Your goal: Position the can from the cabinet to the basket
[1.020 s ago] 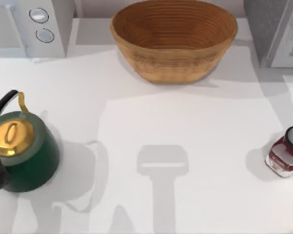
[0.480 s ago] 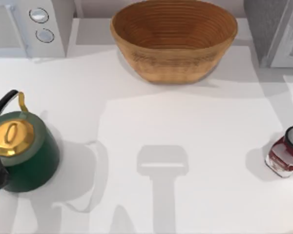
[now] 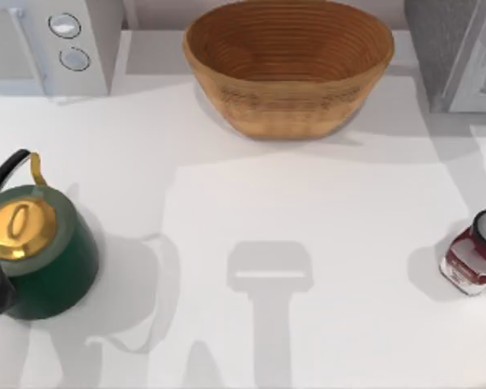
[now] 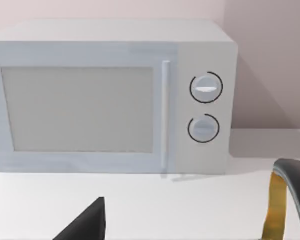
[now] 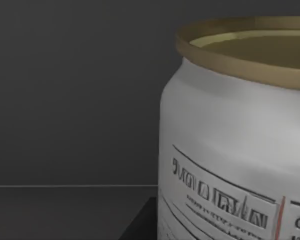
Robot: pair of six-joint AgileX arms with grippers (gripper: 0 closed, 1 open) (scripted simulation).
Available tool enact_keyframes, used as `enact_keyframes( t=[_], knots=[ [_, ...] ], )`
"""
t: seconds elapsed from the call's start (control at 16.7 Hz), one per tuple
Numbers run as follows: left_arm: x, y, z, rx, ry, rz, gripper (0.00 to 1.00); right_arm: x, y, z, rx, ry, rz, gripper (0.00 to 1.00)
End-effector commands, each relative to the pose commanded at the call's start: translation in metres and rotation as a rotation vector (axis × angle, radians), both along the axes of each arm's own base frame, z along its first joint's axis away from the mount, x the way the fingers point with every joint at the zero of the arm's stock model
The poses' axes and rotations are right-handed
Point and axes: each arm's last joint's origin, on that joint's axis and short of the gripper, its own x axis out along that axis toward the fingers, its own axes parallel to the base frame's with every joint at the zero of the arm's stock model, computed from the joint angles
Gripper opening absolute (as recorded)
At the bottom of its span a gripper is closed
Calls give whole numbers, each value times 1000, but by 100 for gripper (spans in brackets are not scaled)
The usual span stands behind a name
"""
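Note:
The can, silver with printed lettering, a thin red mark and a gold rim, stands upright close in front of the right wrist camera, in a dark enclosed space. A dark part of my right gripper shows just beside the can's base. The wicker basket sits at the back middle of the table with nothing in it. At the back right corner is the grey speckled cabinet with its white framed door. A dark part of my left gripper hangs over the table in front of the microwave.
A white microwave with two knobs stands at the back left. A green kettle with a gold lid and black handle sits at the left edge. Near the right edge stands a dark red jar with a white label.

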Motion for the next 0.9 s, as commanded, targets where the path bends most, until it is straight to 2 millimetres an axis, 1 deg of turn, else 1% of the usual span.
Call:
enact_keyframes(
  t=[0.18, 0.24, 0.3, 0.42, 0.54, 0.72, 0.78, 0.84, 0.9],
  knots=[
    [0, 0, 0, 0, 0, 0, 100, -1, 1, 1, 1, -1, 1, 0],
    [0, 0, 0, 0, 0, 0, 100, -6, 2, 4, 1, -2, 1, 0],
    [0, 0, 0, 0, 0, 0, 100, -15, 4, 9, 2, -5, 0, 0],
    [0, 0, 0, 0, 0, 0, 100, -44, 9, 23, 2, -5, 1, 0],
    [0, 0, 0, 0, 0, 0, 100, -83, 12, 38, 0, 4, 1, 0],
    [0, 0, 0, 0, 0, 0, 100, -144, 8, 54, -1, 9, 1, 0],
    [0, 0, 0, 0, 0, 0, 100, -160, 6, 57, -1, 6, 1, 0],
    [0, 0, 0, 0, 0, 0, 100, -172, 4, 59, 0, 2, 1, 0],
    [0, 0, 0, 0, 0, 0, 100, -179, 2, 60, 1, 0, 1, 0]
  ],
)
